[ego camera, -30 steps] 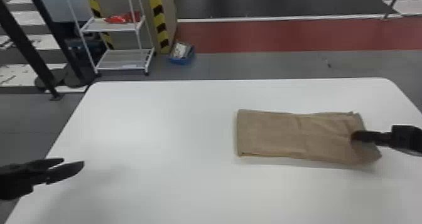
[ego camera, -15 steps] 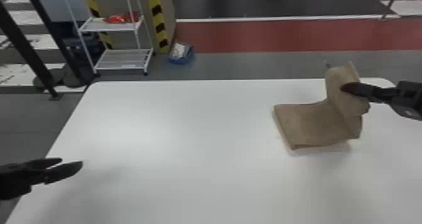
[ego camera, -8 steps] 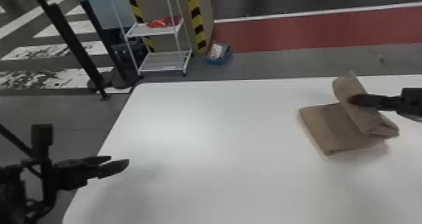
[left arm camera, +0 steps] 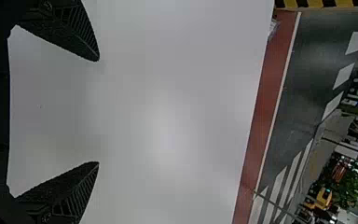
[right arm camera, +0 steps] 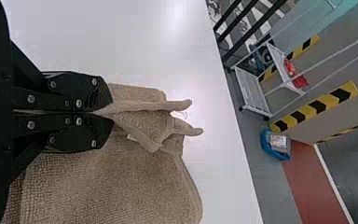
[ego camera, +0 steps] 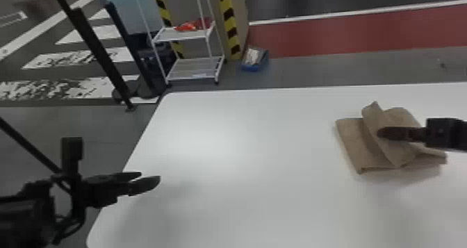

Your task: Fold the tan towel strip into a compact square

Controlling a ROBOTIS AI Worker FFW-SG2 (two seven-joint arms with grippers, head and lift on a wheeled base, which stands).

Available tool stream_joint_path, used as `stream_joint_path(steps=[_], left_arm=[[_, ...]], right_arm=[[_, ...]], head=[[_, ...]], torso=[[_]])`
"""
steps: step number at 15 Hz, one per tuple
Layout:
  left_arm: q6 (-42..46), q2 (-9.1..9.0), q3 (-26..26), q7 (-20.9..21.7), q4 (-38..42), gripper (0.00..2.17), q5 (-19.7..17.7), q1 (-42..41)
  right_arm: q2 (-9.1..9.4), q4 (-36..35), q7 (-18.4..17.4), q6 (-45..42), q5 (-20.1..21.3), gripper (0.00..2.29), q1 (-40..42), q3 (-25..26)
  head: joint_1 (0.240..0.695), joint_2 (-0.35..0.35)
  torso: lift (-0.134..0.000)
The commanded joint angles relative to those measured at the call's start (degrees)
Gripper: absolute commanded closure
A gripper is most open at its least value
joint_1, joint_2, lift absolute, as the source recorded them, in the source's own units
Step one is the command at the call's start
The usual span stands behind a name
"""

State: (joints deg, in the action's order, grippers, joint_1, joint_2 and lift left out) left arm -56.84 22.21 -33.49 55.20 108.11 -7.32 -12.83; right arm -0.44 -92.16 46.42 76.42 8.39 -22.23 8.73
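A white wire shelf (ego camera: 194,70) stands beyond the white counter (ego camera: 243,160), near a blue bin (ego camera: 255,59) on gray floor (ego camera: 330,70) beside a red strip (ego camera: 347,35); red items, possibly bags, sit on its upper tier.

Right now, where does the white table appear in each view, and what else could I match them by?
Head view: the white table spans the middle and bottom, under the tan towel.
Left wrist view: behind the left gripper, reaching the red floor strip.
Right wrist view: around the towel held by the right gripper, ending at the gray floor.
Shared landmark: the red floor strip, beyond the table.
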Motion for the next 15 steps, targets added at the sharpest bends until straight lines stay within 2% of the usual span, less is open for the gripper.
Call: stream_joint_path(steps=[1, 2, 4, 6, 7, 9, 10, 11, 12, 13, 14, 15], left_arm=[[1.16, 0.12, -0.09, 0.17, -0.53, 0.09, -0.06, -0.09], [1.51, 0.12, -0.26, 0.17, -0.80, 0.09, -0.06, -0.09], [1.69, 0.21, -0.44, 0.26, -0.97, 0.09, -0.06, -0.09], [1.86, 0.29, -0.44, 0.26, -1.06, 0.09, -0.15, -0.18], [1.86, 0.29, -0.44, 0.26, -1.15, 0.09, -0.15, -0.09], [2.21, 0.29, -0.26, 0.26, -1.24, 0.09, -0.15, -0.18], [2.21, 0.21, -0.17, 0.26, -1.24, 0.09, -0.15, -0.18], [2.21, 0.21, -0.17, 0.44, -1.24, 0.09, -0.24, -0.18], [2.21, 0.21, -0.26, 0.44, -1.24, 0.09, -0.33, -0.35], [2.21, 0.21, -0.26, 0.44, -1.24, 0.09, -0.33, -0.53], [2.39, 0.21, -0.53, 0.52, -1.24, 0.09, -0.41, -0.70], [2.74, 0.29, -0.88, 0.61, -1.24, 0.09, -0.59, -0.97]], right_arm=[[0.49, 0.85, 0.07, -2.45, -0.57, 0.41, 0.61, -1.17], [0.49, 0.85, 0.07, -3.50, -2.06, 0.00, 1.05, -1.08], [0.49, 0.85, 1.22, -4.03, -6.90, 0.00, 1.40, 1.03], [0.49, 0.85, 1.22, -5.44, -13.40, 0.05, 1.40, 5.25], [0.49, 0.85, 1.04, -6.84, -14.46, 0.06, 1.40, 6.30], [0.49, 0.93, -1.95, -9.83, -12.96, 0.13, 1.66, 6.12], [0.49, 1.90, -3.09, -11.77, -11.03, 0.32, 1.66, 5.42], [0.49, 3.75, -3.35, -15.11, -9.10, 0.69, 1.57, 4.98], [0.49, 4.89, -4.59, -17.22, -7.34, 1.34, 1.40, 4.28], [0.49, 5.07, -6.26, -17.74, -4.61, 1.81, 1.40, 2.96], [0.49, 5.07, -9.42, -17.74, -0.48, 2.10, 1.49, 0.94], [0.49, 5.07, -12.50, -18.09, 1.54, 2.13, 1.49, 0.41]], head=[[0.695, 0.303], [0.695, 0.311], [0.695, 0.324], [0.695, 0.341], [0.695, 0.342], [0.695, 0.335], [0.695, 0.327], [0.695, 0.310], [0.695, 0.302], [0.695, 0.296], [0.695, 0.288], [0.695, 0.282]], torso=[[-0.128], [-0.128], [-0.128], [-0.128], [-0.128], [-0.128], [-0.128], [-0.128], [-0.128], [-0.128], [-0.128], [-0.128]])
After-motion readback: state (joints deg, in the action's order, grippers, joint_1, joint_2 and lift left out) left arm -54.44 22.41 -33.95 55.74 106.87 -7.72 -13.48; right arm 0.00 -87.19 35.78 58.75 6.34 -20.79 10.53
